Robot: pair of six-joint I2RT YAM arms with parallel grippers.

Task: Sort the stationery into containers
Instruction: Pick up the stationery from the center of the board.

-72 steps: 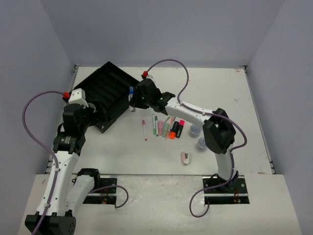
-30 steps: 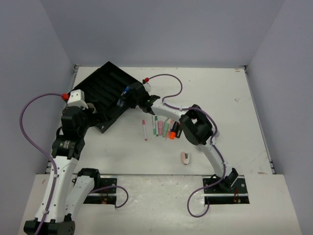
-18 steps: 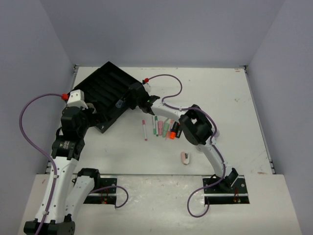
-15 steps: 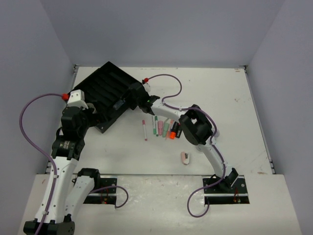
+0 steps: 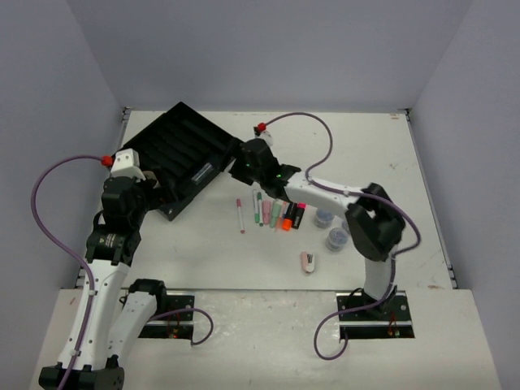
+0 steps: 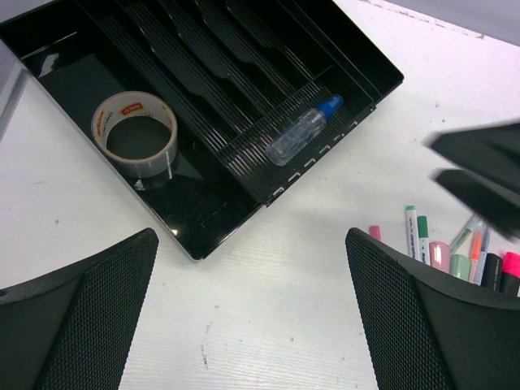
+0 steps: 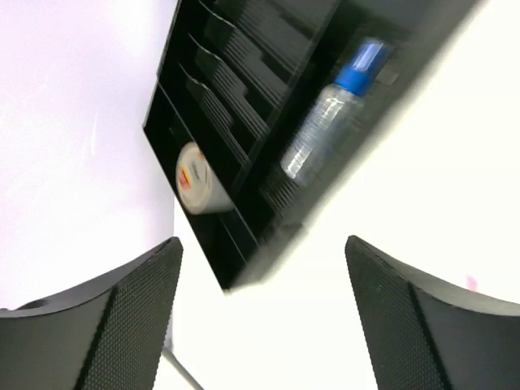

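Inside the tray [image 6: 211, 203] lie tape [image 6: 140, 165] and bottle [image 6: 302, 132]; pens [image 5: 260, 210], jars [image 5: 324, 216] and stapler [image 5: 309, 261] are unsorted; left gripper [image 6: 250, 240] and right gripper [image 7: 262, 244] gape empty.

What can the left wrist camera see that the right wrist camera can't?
Only the left wrist view shows the pens and markers, lying in a row on the white table. Both wrist views show the pale purple wall beside the tray. Both views show the black tray, the tape ring in its wide compartment, and the clear bottle with a blue cap lying in a ribbed compartment.
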